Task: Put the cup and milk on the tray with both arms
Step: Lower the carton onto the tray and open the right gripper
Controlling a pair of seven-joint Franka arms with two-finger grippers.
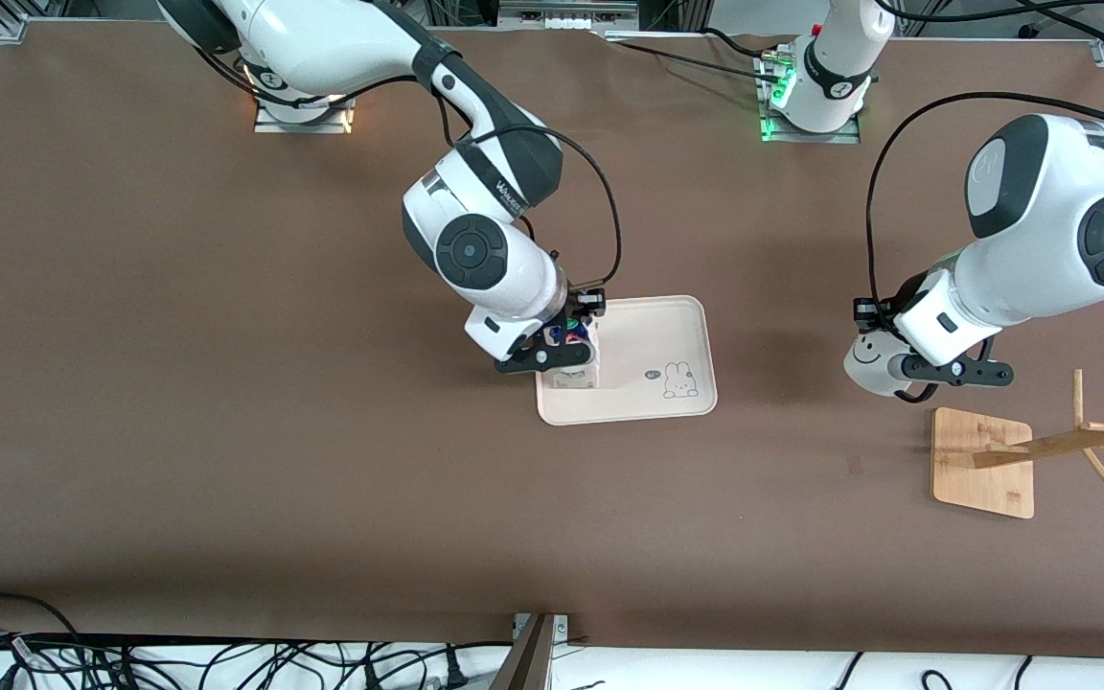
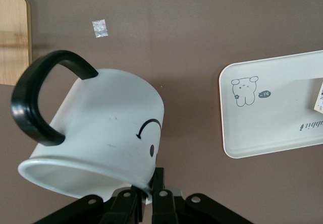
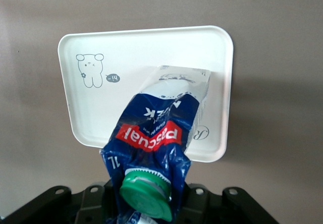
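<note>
Front view, nearest the camera: wooden base (image 1: 983, 463) with a slanted peg stand (image 1: 1069, 443), toward the left arm's end of the counter (image 1: 226, 431). Just above it, in the air over bare counter: left gripper (image 1: 931, 369), clamped narrow on the rim of the cup (image 1: 873, 362), tipped on its side, smiley face showing. Well apart from the tray (image 1: 667, 316). Left wrist view: cup (image 2: 101, 128) pinched at the lip, black handle sticking out, mouth toward the gripper (image 2: 146, 196). Judged rigid and breakable, glazed and probably slick; a rim pinch looks prone to swinging, so slow travel and a soft, upright set-down advised.

Farther back, mid-counter: right gripper (image 1: 566, 350), closed on the top of the milk (image 1: 576, 369), low over the tray's end toward the right arm. Right wrist view: milk (image 3: 161, 128) held at the gable beside the green cap (image 3: 146, 191), base at or just above the tray (image 3: 101, 113); contact impossible to confirm. Judged light, with thin, dented walls that give under squeeze; the folded gable seems the stiffest hold. Tall and narrow, so likely to topple unless released level.
</note>
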